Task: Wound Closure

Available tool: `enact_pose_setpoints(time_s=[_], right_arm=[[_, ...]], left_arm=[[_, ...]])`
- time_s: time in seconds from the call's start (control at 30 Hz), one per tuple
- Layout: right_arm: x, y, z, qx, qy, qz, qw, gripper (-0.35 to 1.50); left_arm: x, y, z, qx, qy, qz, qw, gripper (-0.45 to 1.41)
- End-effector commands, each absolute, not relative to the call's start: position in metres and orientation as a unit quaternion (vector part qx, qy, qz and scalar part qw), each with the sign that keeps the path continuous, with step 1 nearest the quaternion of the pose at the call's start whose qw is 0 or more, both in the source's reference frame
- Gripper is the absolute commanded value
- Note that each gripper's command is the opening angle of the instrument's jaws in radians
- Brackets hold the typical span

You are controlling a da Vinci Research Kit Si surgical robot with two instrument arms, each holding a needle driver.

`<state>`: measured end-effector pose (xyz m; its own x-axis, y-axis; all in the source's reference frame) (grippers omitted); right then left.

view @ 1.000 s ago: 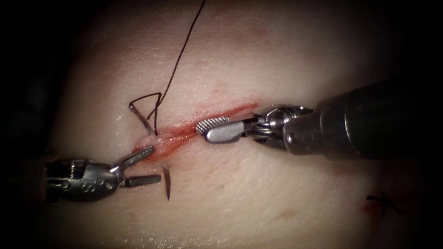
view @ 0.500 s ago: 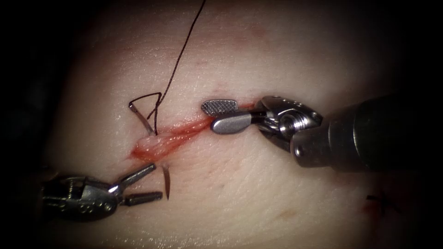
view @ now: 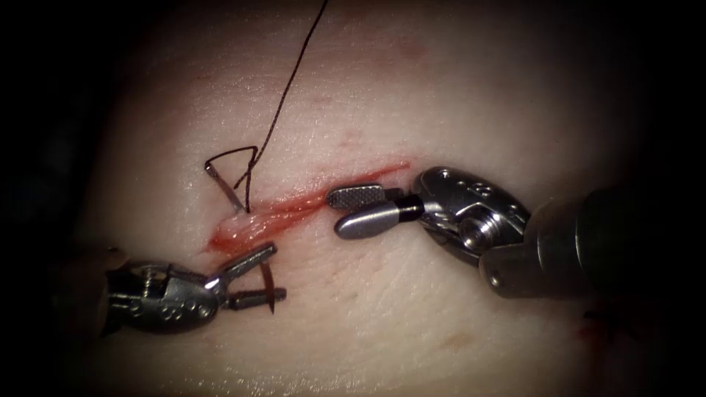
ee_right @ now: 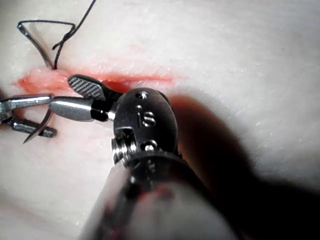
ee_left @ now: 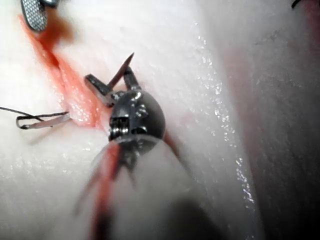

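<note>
Left gripper [view: 259, 276]: the nearest tool, on the near side of the cut's left end. Its jaws are spread, one either side of the needle's emerged tip, and whether they touch it cannot be told. In the left wrist view the left gripper [ee_left: 111, 82] shows the same, with the tip rising between the two jaws.

Needle [view: 267, 283]: set in the tissue. Its pointed end stands out of the skin on the near side of the cut, between the left gripper's jaws. Its tail end stands out on the far side, beyond that gripper. The middle of the curve is buried under the cut. In the right wrist view the needle [ee_right: 39, 131] shows its tip between those jaws.

Right gripper [view: 360, 209]: right of the left gripper and a little farther off, over the cut's middle. Jaws parted, holding nothing. In the right wrist view the right gripper [ee_right: 75, 95] hovers with one jaw at the cut's edge.

Cut [view: 294, 209]: a slanting red line with red fluid along it, running between the two grippers.

Tissue [view: 412, 95]: pale skin all round both grippers.

Thread [view: 283, 103]: joined to the needle's tail beyond the left gripper, it loops there and runs away across the far tissue.
</note>
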<state>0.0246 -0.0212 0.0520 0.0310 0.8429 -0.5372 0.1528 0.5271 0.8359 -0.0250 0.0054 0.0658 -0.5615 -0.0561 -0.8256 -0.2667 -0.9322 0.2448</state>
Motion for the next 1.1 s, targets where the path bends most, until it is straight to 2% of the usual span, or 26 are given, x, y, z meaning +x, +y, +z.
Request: enact_pose_setpoints(time_s=[0.03, 0.17, 0.23, 0.3, 0.33, 0.4, 0.43, 0.47, 0.67, 0.9, 1.1], right_arm=[[0.0252, -0.0225, 0.0523, 0.395, 0.634, 0.286, 0.600, 0.41], [0.0253, -0.0227, 0.0524, 0.394, 0.634, 0.285, 0.601, 0.36], [0.0253, -0.0228, 0.0526, 0.393, 0.634, 0.285, 0.602, 0.31], [0.0253, -0.0230, 0.0527, 0.392, 0.634, 0.284, 0.603, 0.20], [0.0253, -0.0232, 0.0528, 0.392, 0.635, 0.283, 0.603, 0.12], [0.0254, -0.0237, 0.0529, 0.390, 0.635, 0.281, 0.604, 0.05], [0.0254, -0.0241, 0.0529, 0.389, 0.635, 0.280, 0.605, -0.10], [0.0253, -0.0242, 0.0530, 0.389, 0.635, 0.280, 0.606, -0.17], [0.0254, -0.0241, 0.0530, 0.389, 0.635, 0.280, 0.606, -0.27], [0.0259, -0.0247, 0.0531, 0.390, 0.635, 0.274, 0.608, -0.25], [0.0262, -0.0256, 0.0534, 0.380, 0.629, 0.245, 0.632, -0.27]], left_arm=[[-0.0256, 0.0047, 0.0666, -0.466, 0.174, 0.865, 0.061, 0.57], [-0.0254, 0.0047, 0.0672, -0.467, 0.176, 0.865, 0.056, 0.51], [-0.0254, 0.0048, 0.0672, -0.467, 0.176, 0.865, 0.056, 0.15], [-0.0254, 0.0047, 0.0671, -0.467, 0.174, 0.865, 0.059, -0.38], [-0.0255, 0.0047, 0.0670, -0.470, 0.173, 0.864, 0.058, -0.45], [-0.0256, 0.0047, 0.0666, -0.479, 0.164, 0.860, 0.059, -0.45], [-0.0257, 0.0047, 0.0662, -0.492, 0.155, 0.854, 0.066, -0.45], [-0.0257, 0.0046, 0.0660, -0.499, 0.149, 0.851, 0.072, -0.45], [-0.0261, 0.0040, 0.0642, -0.563, 0.079, 0.814, 0.117, -0.45], [-0.0262, 0.0028, 0.0612, -0.640, -0.041, 0.744, 0.191, -0.45], [-0.0264, 0.0026, 0.0588, -0.676, -0.105, 0.696, 0.219, -0.45]])
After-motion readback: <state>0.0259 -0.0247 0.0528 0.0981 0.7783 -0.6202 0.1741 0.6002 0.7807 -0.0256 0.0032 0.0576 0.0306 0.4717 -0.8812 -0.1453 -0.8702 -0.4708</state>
